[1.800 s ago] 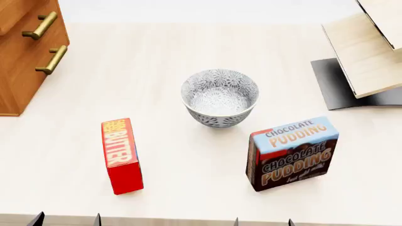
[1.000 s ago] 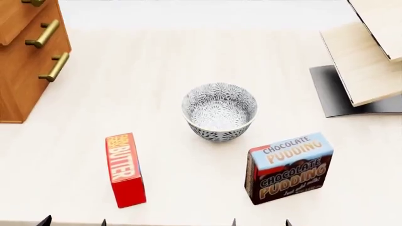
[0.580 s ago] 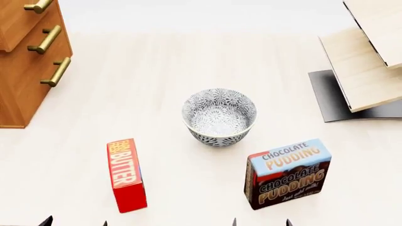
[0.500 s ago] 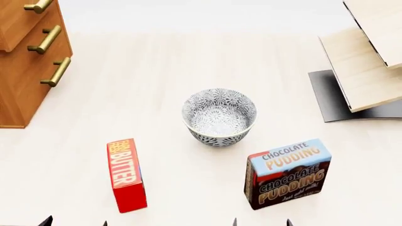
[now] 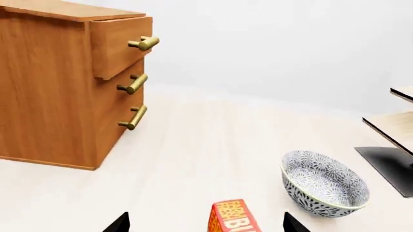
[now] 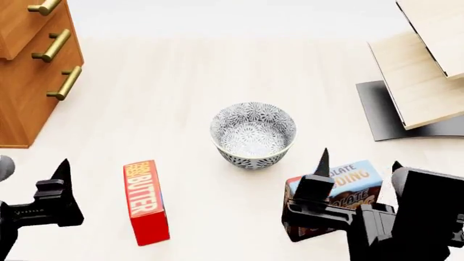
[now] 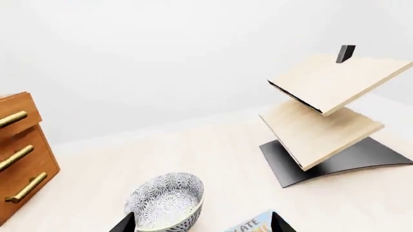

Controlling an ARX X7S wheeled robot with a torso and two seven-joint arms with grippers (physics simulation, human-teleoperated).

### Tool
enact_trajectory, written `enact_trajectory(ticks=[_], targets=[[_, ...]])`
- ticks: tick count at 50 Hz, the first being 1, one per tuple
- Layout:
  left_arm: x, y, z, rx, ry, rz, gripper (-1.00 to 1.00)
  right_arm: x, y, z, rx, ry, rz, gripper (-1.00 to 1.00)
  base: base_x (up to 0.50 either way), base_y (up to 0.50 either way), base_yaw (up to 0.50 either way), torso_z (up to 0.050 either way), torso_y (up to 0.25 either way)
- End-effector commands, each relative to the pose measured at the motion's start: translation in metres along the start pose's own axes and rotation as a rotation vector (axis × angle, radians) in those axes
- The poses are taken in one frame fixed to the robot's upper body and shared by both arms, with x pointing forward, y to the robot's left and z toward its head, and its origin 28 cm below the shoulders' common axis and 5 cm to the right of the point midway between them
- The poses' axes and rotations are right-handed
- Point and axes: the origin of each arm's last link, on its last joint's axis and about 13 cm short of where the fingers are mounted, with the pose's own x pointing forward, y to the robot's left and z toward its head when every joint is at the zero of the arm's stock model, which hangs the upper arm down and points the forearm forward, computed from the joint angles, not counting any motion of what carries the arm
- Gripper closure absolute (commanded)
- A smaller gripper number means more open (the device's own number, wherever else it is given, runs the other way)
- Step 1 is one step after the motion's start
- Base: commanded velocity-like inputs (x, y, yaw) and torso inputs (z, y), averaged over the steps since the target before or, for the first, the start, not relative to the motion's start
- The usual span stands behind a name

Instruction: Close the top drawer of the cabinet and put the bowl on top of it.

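The patterned white bowl (image 6: 253, 133) stands upright in the middle of the table, also seen in both wrist views (image 5: 322, 186) (image 7: 164, 203). The reddish-brown cabinet (image 6: 25, 81) (image 5: 45, 87) is at the far left. Its top drawer (image 5: 119, 46) (image 6: 18, 19) sticks out past the drawers below. My left gripper (image 5: 206, 224) is open, low at the near left, with one finger (image 6: 62, 176) showing beside the butter box. My right gripper (image 6: 360, 163) (image 7: 203, 224) is open over the pudding box, just near-right of the bowl. Neither touches the bowl or drawer.
A red butter box (image 6: 145, 201) (image 5: 233, 222) lies near-left of the bowl. The chocolate pudding box (image 6: 348, 179) stands near-right, partly hidden by my right arm. A pale wood shelf structure (image 6: 424, 70) (image 7: 322, 96) on a black base (image 6: 377, 109) occupies the far right.
Both grippers have risen from the bottom edge into the head view; the right one now covers part of the pudding box. Earlier the view shifted, sliding the scene downward. Bowl and drawer unmoved.
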Motion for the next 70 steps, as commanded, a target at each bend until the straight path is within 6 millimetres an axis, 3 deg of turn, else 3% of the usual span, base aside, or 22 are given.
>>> enact_trajectory(ticks=[1,8,19,70], targets=[[-0.037,0.002,0.074,0.086,-0.123,-0.008,-1.0,-0.045,0.002,0.064,-0.172,-0.092,0.075,-1.0,0.0,0.0,0.0,0.0,0.0],[-0.056,0.003,0.066,0.156,-0.189,-0.05,-1.0,-0.055,-0.005,0.057,-0.156,-0.074,0.097,-1.0,0.0,0.0,0.0,0.0,0.0],[-0.06,0.008,0.066,0.139,-0.207,-0.009,-1.0,-0.061,-0.005,0.062,-0.133,-0.092,0.128,-1.0,0.04,0.0,0.0,0.0,0.0],[-0.068,0.01,0.07,0.164,-0.203,0.007,-1.0,-0.071,-0.002,0.069,-0.129,-0.112,0.13,-1.0,0.47,0.0,0.0,0.0,0.0]])
